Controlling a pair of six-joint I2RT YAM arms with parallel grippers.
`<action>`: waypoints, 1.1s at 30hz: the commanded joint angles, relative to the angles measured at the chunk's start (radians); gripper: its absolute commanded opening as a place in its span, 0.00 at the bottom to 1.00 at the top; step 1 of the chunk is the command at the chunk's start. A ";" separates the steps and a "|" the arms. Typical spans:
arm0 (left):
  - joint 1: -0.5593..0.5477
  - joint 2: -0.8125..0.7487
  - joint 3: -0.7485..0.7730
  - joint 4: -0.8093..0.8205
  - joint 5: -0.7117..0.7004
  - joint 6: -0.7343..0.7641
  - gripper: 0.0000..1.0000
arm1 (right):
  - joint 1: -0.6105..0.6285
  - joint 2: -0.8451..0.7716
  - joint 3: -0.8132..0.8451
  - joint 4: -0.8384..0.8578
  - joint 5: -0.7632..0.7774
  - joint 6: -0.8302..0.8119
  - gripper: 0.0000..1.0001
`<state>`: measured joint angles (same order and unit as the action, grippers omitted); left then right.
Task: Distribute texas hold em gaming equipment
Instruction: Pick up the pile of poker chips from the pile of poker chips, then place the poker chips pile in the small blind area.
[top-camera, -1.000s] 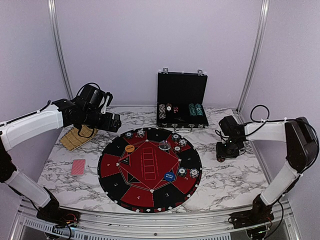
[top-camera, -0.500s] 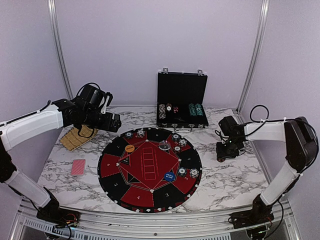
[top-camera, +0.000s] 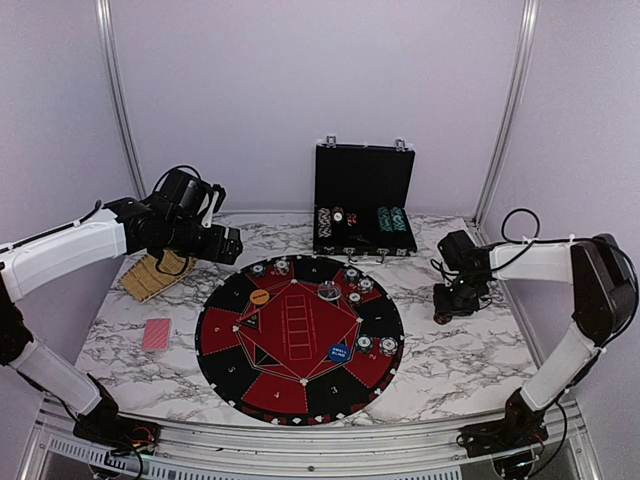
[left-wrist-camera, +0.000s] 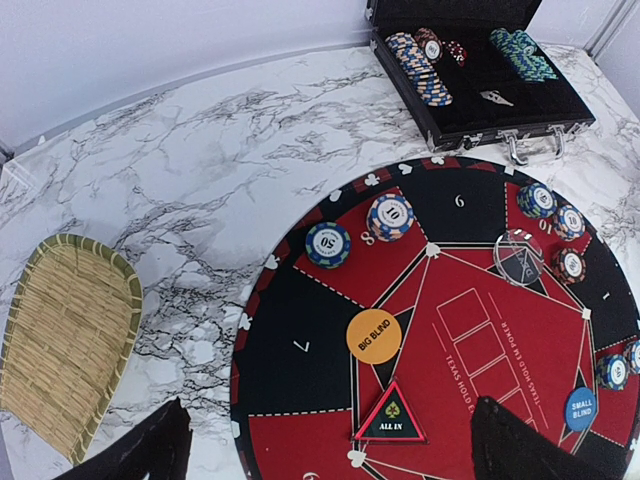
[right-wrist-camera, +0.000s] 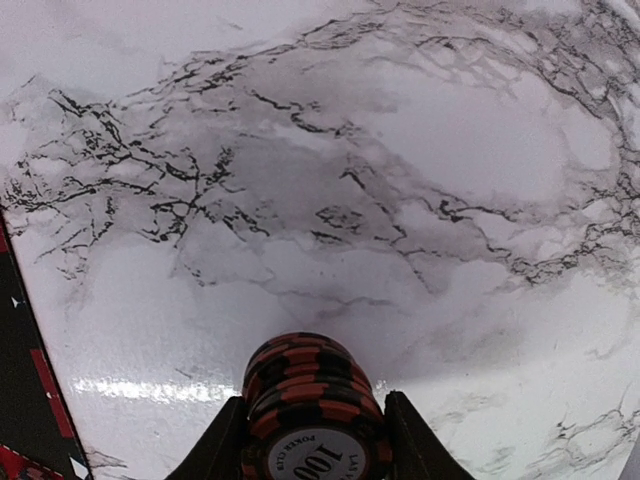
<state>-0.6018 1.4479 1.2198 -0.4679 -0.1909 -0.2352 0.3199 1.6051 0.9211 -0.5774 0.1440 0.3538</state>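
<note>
At the right pincer (right-wrist-camera: 315, 447): clamped at a middling gap on a short stack of dark red chips (right-wrist-camera: 308, 385), one finger snug on each side, "100" face up.
Slip risk: it's a loose stack pinched by the rims only, so a jerk or a tilt could let the lower chips slide out and roll off across the counter (right-wrist-camera: 420, 200).
Knock risk: the round mat (right-wrist-camera: 18, 400) is off to the left, near but apart. Coming in low could bump the parked chips (top-camera: 388, 346) on its segments.
Stack spot: dead centre between the fingers, poking out past the tips. Can't tell if the bottom chip rests on the marble or hangs just above it.
Left pincer (top-camera: 229, 245): spread wide, holding nothing, above the round mat's left edge, well apart from all this.
</note>
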 joint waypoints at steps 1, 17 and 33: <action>0.005 0.007 -0.009 0.018 0.007 0.006 0.99 | -0.004 -0.045 0.056 -0.031 0.022 -0.012 0.27; 0.005 0.020 -0.010 0.016 0.016 0.004 0.99 | 0.180 -0.117 0.079 -0.128 0.040 0.066 0.26; 0.005 0.031 -0.006 0.011 0.019 -0.002 0.99 | 0.613 -0.137 0.099 -0.186 0.079 0.312 0.26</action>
<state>-0.6018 1.4693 1.2198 -0.4683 -0.1810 -0.2359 0.8551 1.4784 0.9718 -0.7383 0.1932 0.5739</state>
